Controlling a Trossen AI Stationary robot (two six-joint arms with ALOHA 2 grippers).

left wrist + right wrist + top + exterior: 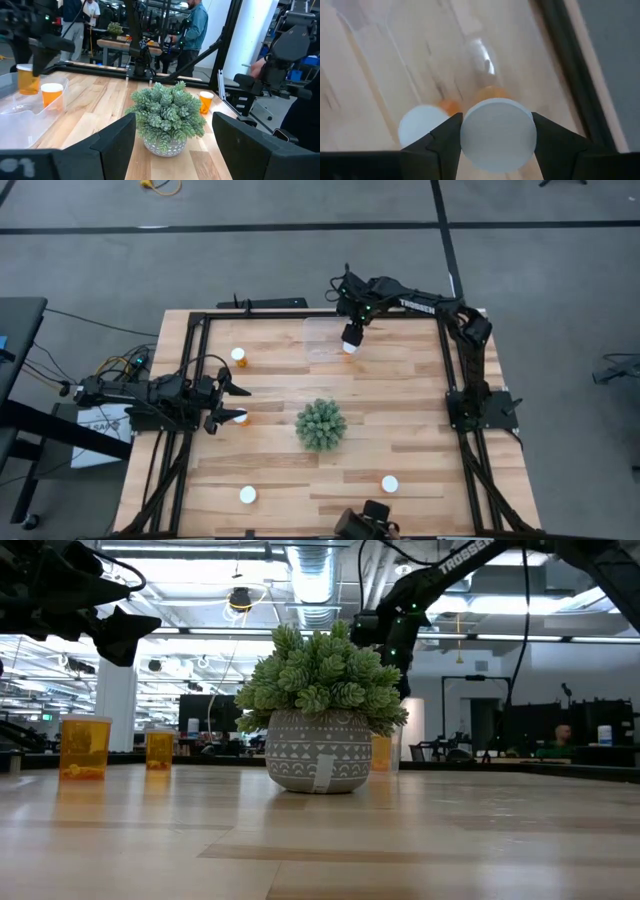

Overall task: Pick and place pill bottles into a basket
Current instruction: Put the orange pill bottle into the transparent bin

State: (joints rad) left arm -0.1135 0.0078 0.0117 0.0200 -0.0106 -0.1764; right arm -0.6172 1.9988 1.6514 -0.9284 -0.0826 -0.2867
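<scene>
The clear basket (318, 330) lies at the table's far middle. My right gripper (352, 332) is over it, shut on a pill bottle (497, 135). Another bottle (422, 127) stands in the basket beside it; both also show in the left wrist view, held (27, 80) and standing (51, 95). My left gripper (228, 405) is open and empty at the table's left, raised above a bottle (240, 417) that stands on its base. More bottles stand at the far left (239, 357), near left (248, 494) and near right (390, 483). My right gripper pinches the bottle's white cap (470, 142) by its two opposite sides between its two fingers. The fingers come from above, pointing down. The bottle hangs upright below them, its orange body (490, 92) over the basket's floor; whether its base touches the floor, I cannot tell.
A spiky green plant in a grey patterned pot (320, 425) stands at the table's middle, between the two arms. A black frame (195, 350) runs along the table's left, far and right edges. People stand in the room beyond (192, 25).
</scene>
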